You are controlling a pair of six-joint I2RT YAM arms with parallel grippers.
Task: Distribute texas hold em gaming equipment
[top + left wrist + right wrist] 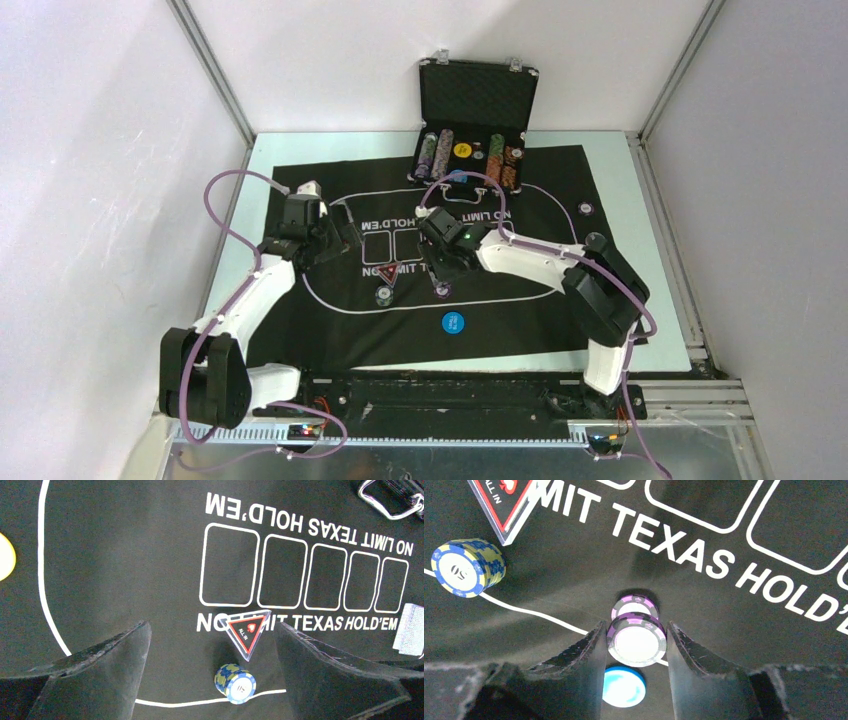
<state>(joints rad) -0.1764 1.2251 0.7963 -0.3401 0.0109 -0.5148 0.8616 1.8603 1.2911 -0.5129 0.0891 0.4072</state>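
Note:
My right gripper (pixel 636 627) is shut on a purple-and-grey chip (pixel 636 642) with a white face, held just above the black felt mat (pixel 330 330). A second purple chip (pixel 635 605) lies on the mat right behind it. A round blue button (pixel 624 686) lies below the jaws. A short blue-and-yellow chip stack (pixel 235 682) sits on the white oval line beside a red-and-black all-in triangle (pixel 247 632). My left gripper (pixel 212 626) hovers open over the mat at the left, short of that stack. In the top view the right gripper (pixel 440 270) is mid-mat and the left gripper (pixel 338 230) is left of it.
The open black case (pixel 478 95) stands at the mat's far edge, with rows of chips and a yellow button (pixel 461 151) in it. A lone purple chip (pixel 585 209) lies at the mat's right. Another yellow button (pixel 5 557) shows at the left wrist view's edge.

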